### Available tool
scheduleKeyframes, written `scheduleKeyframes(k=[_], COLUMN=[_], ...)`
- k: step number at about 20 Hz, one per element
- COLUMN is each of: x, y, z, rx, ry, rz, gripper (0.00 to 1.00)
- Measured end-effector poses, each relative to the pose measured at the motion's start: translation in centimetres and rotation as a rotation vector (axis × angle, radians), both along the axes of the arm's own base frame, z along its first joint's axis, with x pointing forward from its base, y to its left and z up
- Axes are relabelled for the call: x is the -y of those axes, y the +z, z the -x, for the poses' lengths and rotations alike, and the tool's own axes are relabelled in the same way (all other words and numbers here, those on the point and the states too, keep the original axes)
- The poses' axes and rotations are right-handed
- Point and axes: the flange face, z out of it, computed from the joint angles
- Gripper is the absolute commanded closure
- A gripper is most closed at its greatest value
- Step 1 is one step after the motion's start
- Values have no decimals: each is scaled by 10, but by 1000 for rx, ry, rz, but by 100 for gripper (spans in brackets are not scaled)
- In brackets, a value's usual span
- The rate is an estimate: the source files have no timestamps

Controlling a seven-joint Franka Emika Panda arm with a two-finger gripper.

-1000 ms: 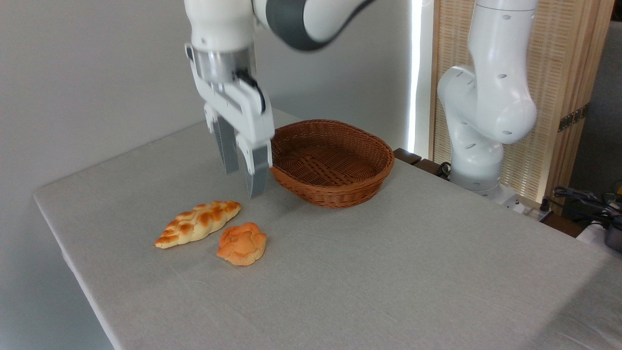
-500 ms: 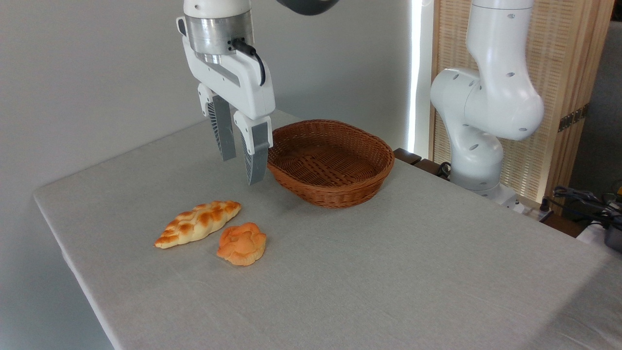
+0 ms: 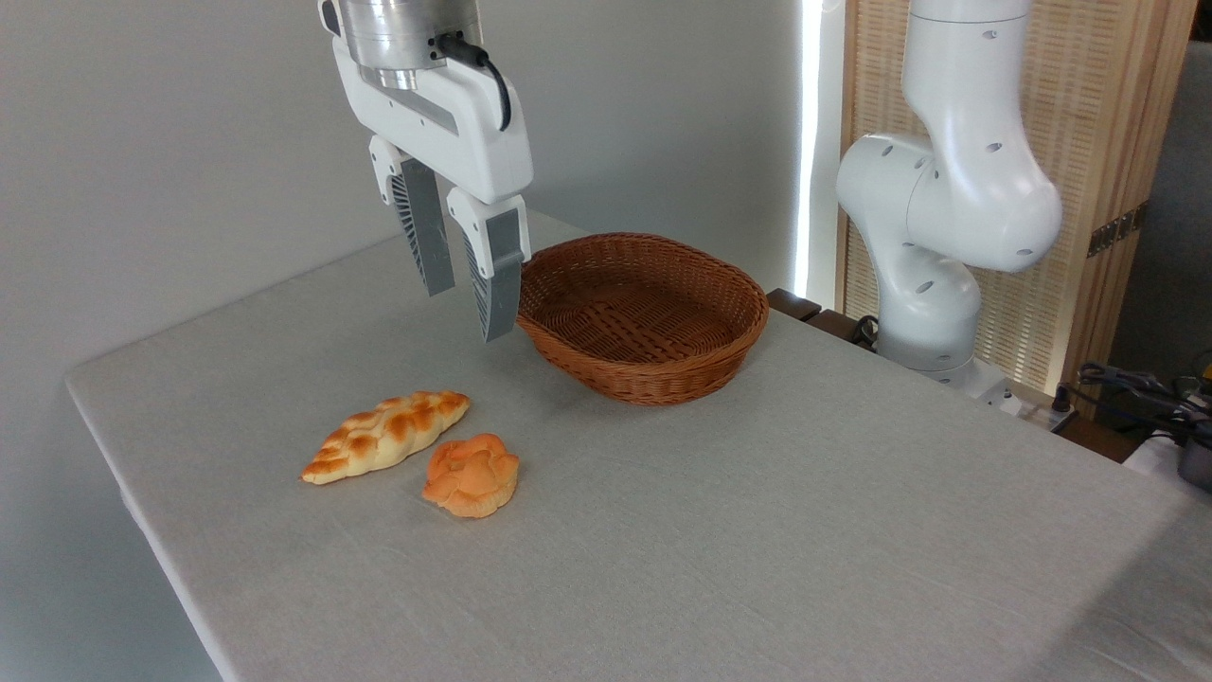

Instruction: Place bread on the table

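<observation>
My gripper (image 3: 470, 305) was empty, its fingers apart, and it had risen higher above the table (image 3: 757, 530) than half a second before. The bread (image 3: 472, 475) lay on the cloth beside the braided loaf (image 3: 386, 434), outside the basket (image 3: 644, 317). I judged the placing finished.

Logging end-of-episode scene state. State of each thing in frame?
bread: lying on the table, free of the gripper
braided loaf: lying on the table just left of the bread
table: covered in grey cloth
wicker basket: upright, empty
gripper: open, empty, raised above the table beside the basket's left rim
</observation>
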Motion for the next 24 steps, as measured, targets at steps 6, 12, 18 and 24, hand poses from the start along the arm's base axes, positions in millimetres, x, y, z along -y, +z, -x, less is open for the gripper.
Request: scheduleKeyframes(k=[6, 12, 18, 24], x=[2, -2, -10, -11], y=[-3, -2, -15, -16], z=[-1, -7, -16, -17], rx=[-4, 1, -22, -24], ry=[-11, -2, 12, 15], rz=[-30, -30, -32, -32], gripper=[0, 0, 0, 0])
